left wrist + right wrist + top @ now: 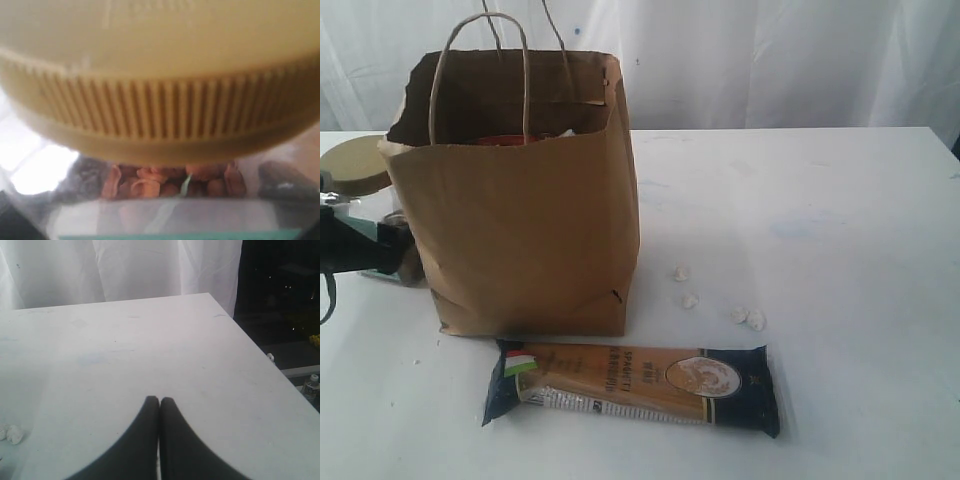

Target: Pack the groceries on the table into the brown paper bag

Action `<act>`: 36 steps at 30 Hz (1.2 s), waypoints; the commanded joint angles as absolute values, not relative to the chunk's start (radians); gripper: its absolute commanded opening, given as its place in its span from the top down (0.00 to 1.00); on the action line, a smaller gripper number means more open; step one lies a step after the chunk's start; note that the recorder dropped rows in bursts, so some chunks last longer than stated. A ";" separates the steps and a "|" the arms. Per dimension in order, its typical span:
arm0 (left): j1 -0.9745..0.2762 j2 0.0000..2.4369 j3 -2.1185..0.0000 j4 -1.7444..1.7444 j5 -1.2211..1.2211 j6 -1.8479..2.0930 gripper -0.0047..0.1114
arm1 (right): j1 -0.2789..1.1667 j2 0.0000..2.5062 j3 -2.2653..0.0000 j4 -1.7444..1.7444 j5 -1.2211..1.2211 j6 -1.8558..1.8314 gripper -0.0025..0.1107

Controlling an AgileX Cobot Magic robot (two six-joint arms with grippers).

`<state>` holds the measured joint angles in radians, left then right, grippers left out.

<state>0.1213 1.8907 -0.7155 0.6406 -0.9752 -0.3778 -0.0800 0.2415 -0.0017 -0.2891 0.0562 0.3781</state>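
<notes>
1. We are working on the gold-lidded nut jar (355, 167): it is standing on the table (820, 220) just beside the brown paper bag (530, 230), at the bag's left wall in the exterior view, with part of its body hiding behind that wall
2. The left gripper (365, 248) is sitting level with the jar's body, on the side away from the bag, with its jaws spreading wide; the left wrist view is filling with the jar's ribbed lid and the nuts under it, so we are judging the jar to be between the jaws, though we cannot tell whether the pads are touching it
3. To do this well, we are aiming to close squarely on the clear wall below the lid, since the jar is looking wide and smooth and could be slipping or tipping against the bag
4. We are planning to lift straight up past the bag's rim and clear of its loop handles (526, 90) before moving over the mouth, where a red-orange edge is showing inside
5. In front of the bag the long navy-orange spaghetti pack (635, 385) is lying flat, and to the bag's right the small white lumps (750, 318) are lying scattered
6. Farther right of the bag, the right gripper (159, 401) is hanging over bare table with its jaws pressing together, holding nothing
</notes>
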 commanded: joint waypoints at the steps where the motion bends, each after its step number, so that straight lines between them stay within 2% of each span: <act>1: 0.117 1.924 -0.751 0.713 -0.969 -0.389 0.06 | -0.080 0.236 0.000 -0.288 0.055 0.377 0.98; 6: 0.117 1.936 -0.770 0.766 -0.874 -0.383 0.06 | -0.080 0.236 0.000 -0.288 0.055 0.377 0.98; 8: 0.117 1.936 -0.770 0.747 -0.817 -0.377 0.12 | -0.080 0.236 0.000 -0.288 0.055 0.377 0.98; 10: 0.117 1.936 -0.770 0.731 -0.762 -0.362 0.27 | -0.080 0.236 0.000 -0.288 0.055 0.377 0.98; 15: 0.117 1.936 -0.770 0.731 -0.711 -0.359 0.92 | -0.080 0.236 0.000 -0.288 0.055 0.377 0.98; 16: 0.117 1.936 -0.770 0.733 -0.716 -0.356 0.95 | -0.080 0.236 0.000 -0.288 0.055 0.377 0.98; 22: 0.117 1.930 -0.770 0.733 -0.723 -0.378 0.95 | -0.080 0.236 0.000 -0.288 0.055 0.377 0.98; 26: 0.117 1.892 -0.770 0.730 -0.694 -0.532 0.96 | -0.080 0.236 0.000 -0.288 0.055 0.377 0.98; 36: 0.117 1.635 -0.770 0.682 -0.333 -0.654 0.96 | -0.080 0.236 0.000 -0.288 0.055 0.377 0.98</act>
<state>0.1157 1.7161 -0.7733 0.6933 -0.4270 -0.6387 -0.0800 0.2415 -0.0017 -0.2891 0.0562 0.3781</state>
